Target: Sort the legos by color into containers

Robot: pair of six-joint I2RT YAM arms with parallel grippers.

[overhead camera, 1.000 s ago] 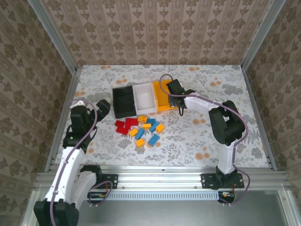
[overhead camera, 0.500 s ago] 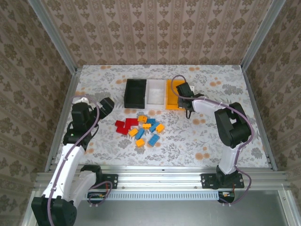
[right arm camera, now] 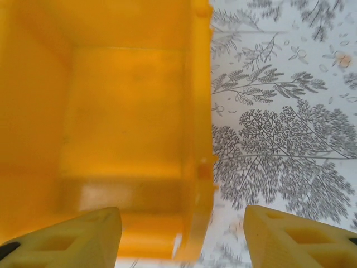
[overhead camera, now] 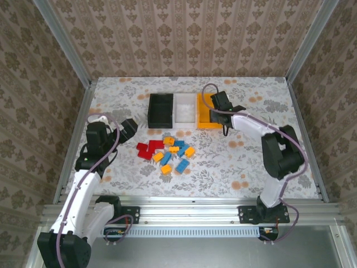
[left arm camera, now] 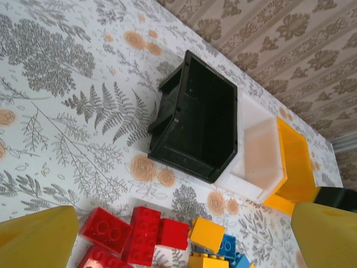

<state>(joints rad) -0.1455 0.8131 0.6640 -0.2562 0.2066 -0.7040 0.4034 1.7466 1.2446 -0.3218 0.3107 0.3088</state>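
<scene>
The table [overhead camera: 245,151] is the floral sheet I am working over, and the layout splits in two: containers at the far side, bricks nearer the arms.

The three bins stand in a tight row, side walls touching: black bin [overhead camera: 160,110] on the left, white bin [overhead camera: 184,109] in the middle, orange-yellow bin [overhead camera: 204,118] on the right. I judge they are packed together so each colour has a short, clear drop just past the pile. I see no brick in any of them, so the sorting proper has not begun.

My right gripper [right arm camera: 181,218] hangs over the orange-yellow bin's right wall. Its wrist view shows one finger inside the bin and one outside over the table, with a gap on each side of the wall. It is released and grasping nothing.

My left gripper [overhead camera: 128,128] hovers left of the pile with its jaws spread wide and empty, aimed toward the bricks, well placed for a first pick.

The legos [overhead camera: 167,152] lie loose in front of the bins, red ones [overhead camera: 148,149] to the left, blue [overhead camera: 182,165] and orange-yellow [overhead camera: 189,151] mixed to the right.
</scene>
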